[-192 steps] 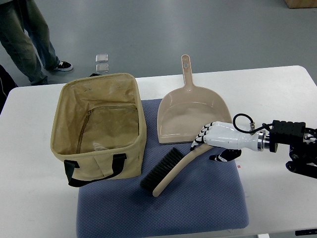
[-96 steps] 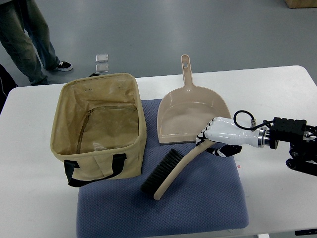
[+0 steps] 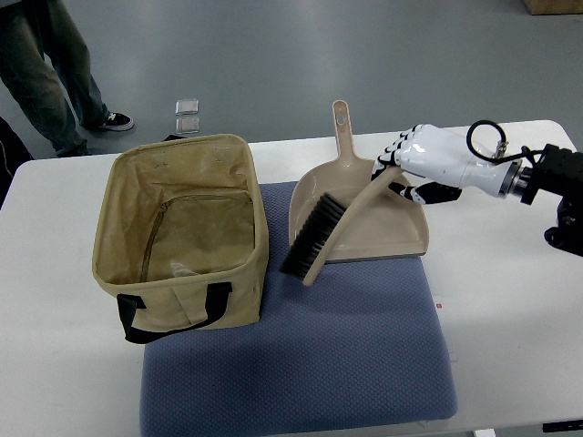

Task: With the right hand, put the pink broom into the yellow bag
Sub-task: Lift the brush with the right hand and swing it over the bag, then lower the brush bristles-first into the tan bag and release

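My right robot hand (image 3: 421, 161) gripped the broom (image 3: 330, 232) handle, bristles hanging down-left of it over the dustpan (image 3: 393, 228); bag (image 3: 182, 232) sat just left, close by.

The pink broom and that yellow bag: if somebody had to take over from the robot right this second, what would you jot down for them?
Right hand: shut on the handle end of the pink broom, which hangs tilted above the dustpan, bristles toward the bag.
Left hand: not in view.
Yellow bag: open, upright on the left part of the blue mat, nothing seen inside.
Done: broom grasped and off the mat.
Left: carry it left over the bag opening, lower it in, let go.
A person stands at the far left, beyond the table.
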{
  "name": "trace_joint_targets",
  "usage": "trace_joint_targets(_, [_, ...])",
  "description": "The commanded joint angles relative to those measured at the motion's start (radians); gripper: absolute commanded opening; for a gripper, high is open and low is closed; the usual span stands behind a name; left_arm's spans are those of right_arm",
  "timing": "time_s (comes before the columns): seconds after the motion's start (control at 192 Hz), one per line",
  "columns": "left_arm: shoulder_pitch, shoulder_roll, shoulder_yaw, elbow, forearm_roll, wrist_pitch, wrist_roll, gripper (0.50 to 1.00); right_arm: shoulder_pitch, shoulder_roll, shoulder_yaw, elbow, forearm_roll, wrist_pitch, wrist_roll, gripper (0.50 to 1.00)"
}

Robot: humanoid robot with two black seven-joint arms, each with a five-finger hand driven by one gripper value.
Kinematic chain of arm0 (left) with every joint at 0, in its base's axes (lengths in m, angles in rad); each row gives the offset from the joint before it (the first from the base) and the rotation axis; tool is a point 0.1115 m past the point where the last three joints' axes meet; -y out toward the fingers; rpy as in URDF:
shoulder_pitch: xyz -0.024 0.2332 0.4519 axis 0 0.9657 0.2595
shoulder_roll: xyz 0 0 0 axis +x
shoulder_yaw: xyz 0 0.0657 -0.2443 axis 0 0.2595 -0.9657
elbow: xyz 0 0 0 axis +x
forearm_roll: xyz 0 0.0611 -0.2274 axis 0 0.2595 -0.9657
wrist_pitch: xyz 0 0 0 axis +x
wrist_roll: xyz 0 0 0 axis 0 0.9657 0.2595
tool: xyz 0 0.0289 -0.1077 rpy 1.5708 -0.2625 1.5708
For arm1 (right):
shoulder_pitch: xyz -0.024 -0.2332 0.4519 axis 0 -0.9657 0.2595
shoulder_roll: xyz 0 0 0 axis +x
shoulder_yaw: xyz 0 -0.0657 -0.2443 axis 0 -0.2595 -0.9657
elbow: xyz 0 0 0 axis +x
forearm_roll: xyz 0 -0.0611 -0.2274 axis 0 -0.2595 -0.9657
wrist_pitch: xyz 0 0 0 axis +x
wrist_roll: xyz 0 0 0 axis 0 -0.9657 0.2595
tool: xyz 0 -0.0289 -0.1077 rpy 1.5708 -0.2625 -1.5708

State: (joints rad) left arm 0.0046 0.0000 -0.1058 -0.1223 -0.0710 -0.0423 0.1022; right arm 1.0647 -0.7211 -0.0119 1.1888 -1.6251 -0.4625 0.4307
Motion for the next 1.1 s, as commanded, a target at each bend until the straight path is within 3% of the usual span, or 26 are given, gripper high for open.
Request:
trace_joint_targets(0.0, [0.0,0.0,0.0,0.001,0.0,0.001,-0.001,1.0,0.057,-0.037,0.004,0.0,0.036,0.007,0.011,0.5])
trace_joint_targets(0.41, [0.0,0.0,0.0,0.0,-0.001,0.001,0.001,1.0,0.311,-0.035,0.006,-0.023,0.105,0.09,0.003,0.5])
trace_joint_targets(0.738, [0.0,0.0,0.0,0.0,0.0,0.001,-0.001,1.0,0.429,0.157,0.003,-0.038,0.088,0.122,-0.001,0.5])
trace_joint_targets(1.096, [0.0,0.0,0.0,0.0,0.0,0.001,0.001,1.0,0.416,0.397,0.0,-0.1,0.071,0.11,-0.001,0.5])
